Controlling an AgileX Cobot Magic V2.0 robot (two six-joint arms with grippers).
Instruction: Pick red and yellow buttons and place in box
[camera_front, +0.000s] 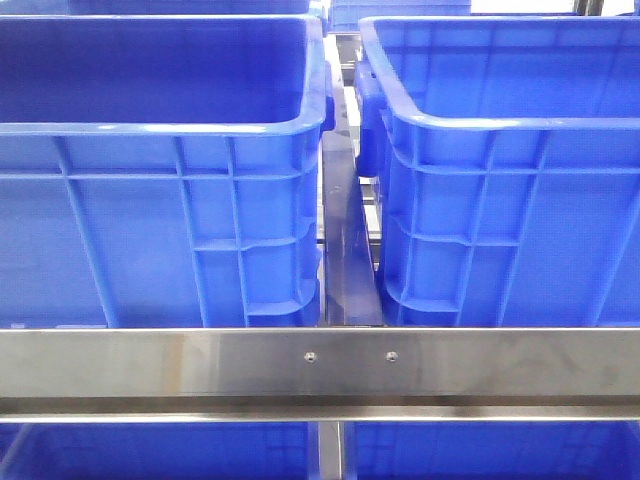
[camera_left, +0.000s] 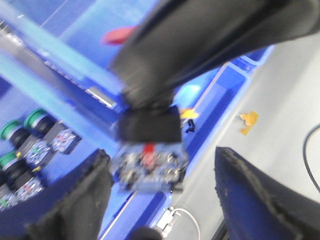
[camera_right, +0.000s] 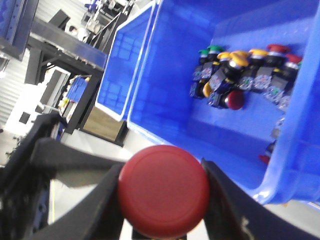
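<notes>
2 crates (camera_front: 160, 200) (camera_front: 500, 200) side by side, L & R, behind metal rail (camera_front: 320, 362).

Front cam: a brushed steel crossbar (camera_front: 200, 362) runs the full width low down, w/ two small screws (camera_front: 310, 356) near its middle. Behind it a dark upright strip (camera_front: 345, 250) and bits of metal frame. Bright white light (camera_front: 520, 5) at the top right, prob. a window, can't tell.

Left wrist cam: pale grey floor (camera_left: 295, 90), smooth, w/ a scrap of yellow tape (camera_left: 248, 121) stuck on it and a thin black cable (camera_left: 310, 155) at the edge.

Right wrist cam: dark metal racking (camera_right: 55, 45), a whitish ribbed wall (camera_right: 12, 90) beside it, a brown board (camera_right: 102, 124) on the floor.
</notes>
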